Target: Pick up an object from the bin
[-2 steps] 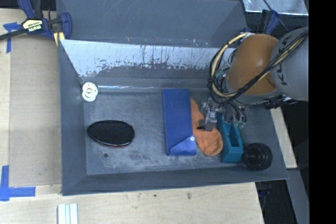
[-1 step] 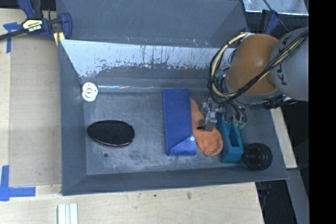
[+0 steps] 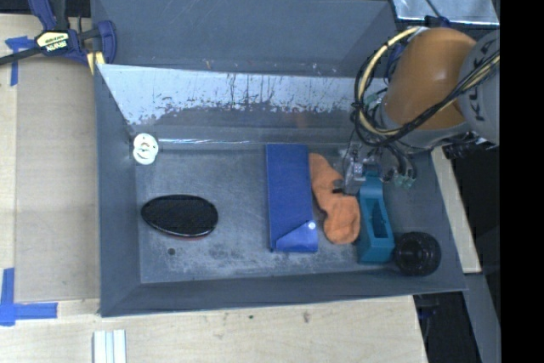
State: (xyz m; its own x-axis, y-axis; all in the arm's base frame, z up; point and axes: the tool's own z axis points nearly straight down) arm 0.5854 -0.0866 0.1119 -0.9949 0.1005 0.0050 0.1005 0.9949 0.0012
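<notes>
My gripper [image 3: 354, 172] is low at the right side of the bin, under the arm's orange cover. It sits over the upper end of an orange, soft-looking lumpy thing [image 3: 333, 208] and next to the top of a teal-blue block [image 3: 374, 225]. The orange thing lies between that block and a blue flat rectangular thing [image 3: 287, 195] at the bin's middle. A black round knob-like thing [image 3: 416, 253] rests by the teal block's lower end, in the bin's front right corner.
A black glossy oval thing [image 3: 179, 216] lies at the front left of the bin floor. A small white ring-shaped thing [image 3: 145, 149] sits at the back left, by the wall. The arm and its cables reach in over the right rim.
</notes>
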